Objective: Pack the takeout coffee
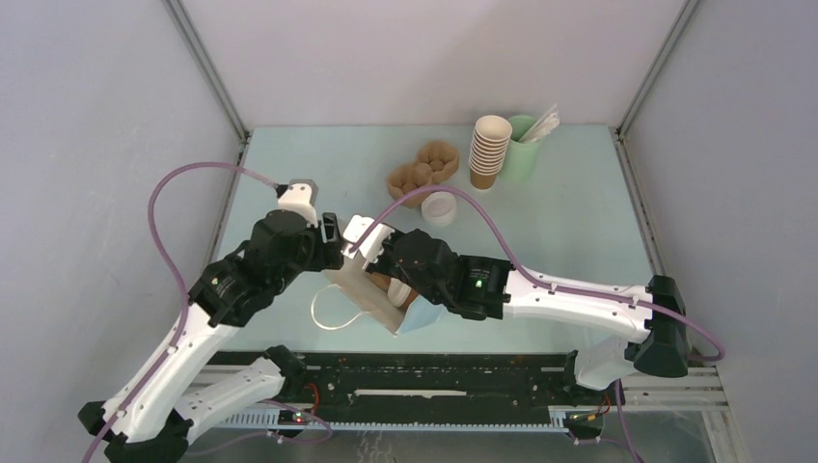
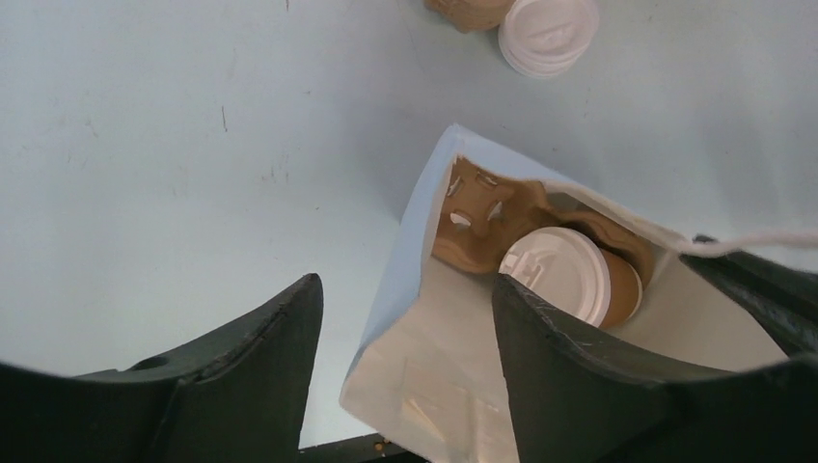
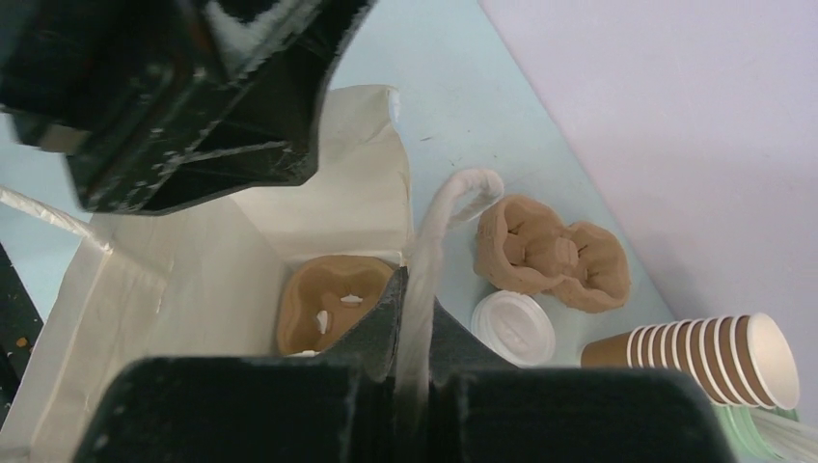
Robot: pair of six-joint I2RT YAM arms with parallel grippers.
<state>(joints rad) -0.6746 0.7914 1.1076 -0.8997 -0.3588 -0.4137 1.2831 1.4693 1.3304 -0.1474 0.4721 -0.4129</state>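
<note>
The takeout coffee, a brown cup with a white lid, sits in a brown pulp carrier inside an open white paper bag. My left gripper is open, and the bag's near wall edge lies between its fingers. My right gripper is shut on the top edge of the bag's paper wall. In the top view the bag lies at mid-table between both grippers. The right gripper hides most of the cup there.
Behind the bag are loose white lids, spare pulp carriers, a tall stack of lidless brown cups and a pale green cup of sticks. The bag's handle loop trails toward the near edge.
</note>
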